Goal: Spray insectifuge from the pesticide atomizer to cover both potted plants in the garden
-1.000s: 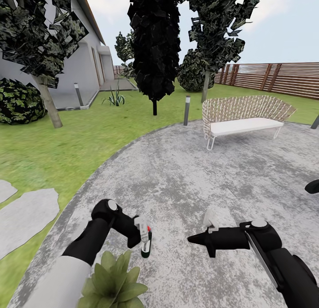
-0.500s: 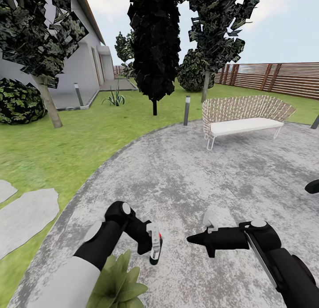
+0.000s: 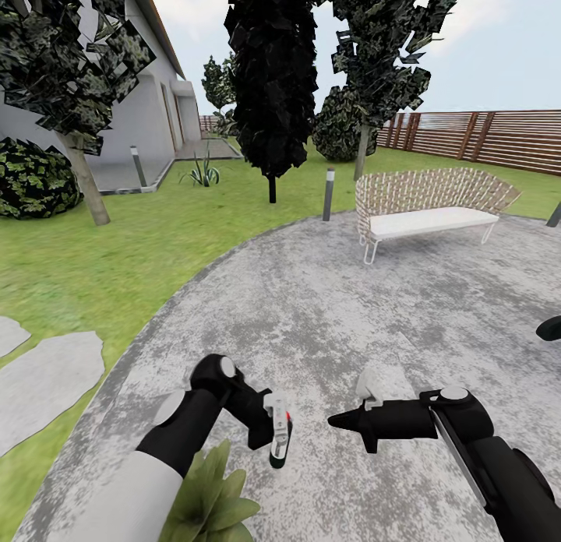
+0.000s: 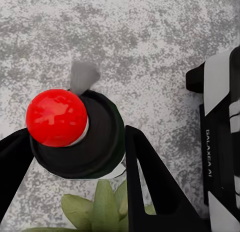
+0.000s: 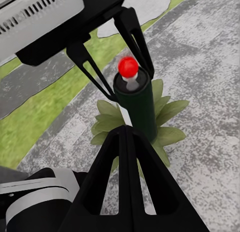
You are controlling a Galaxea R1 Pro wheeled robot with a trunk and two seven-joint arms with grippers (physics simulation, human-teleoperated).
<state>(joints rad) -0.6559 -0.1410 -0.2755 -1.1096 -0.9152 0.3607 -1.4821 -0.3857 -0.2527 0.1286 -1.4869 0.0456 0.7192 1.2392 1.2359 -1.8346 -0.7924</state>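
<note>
Head view: the slim dark-green pesticide atomizer with the red-tipped spray head is seen clamped upright in the left tool, and over the last second it has been carried away from the low green-leaved potted plant, out over the grey gravel patio. The plant is now left behind and below the tool, beside the left forearm, rather than directly under the bottle. In the left wrist view the bottle is gripped between the two black fingers, with leaves just past its base. In the right wrist view the bottle is shown standing in front of the rosette, the red cap uppermost. The right tool is held level and well apart from the bottle, its fingers pressed together on nothing. The drift is judged to mean the nozzle is being re-aimed or moved on; whether this plant is fully covered cannot be told, and a second plant is yet to be reached.
</note>
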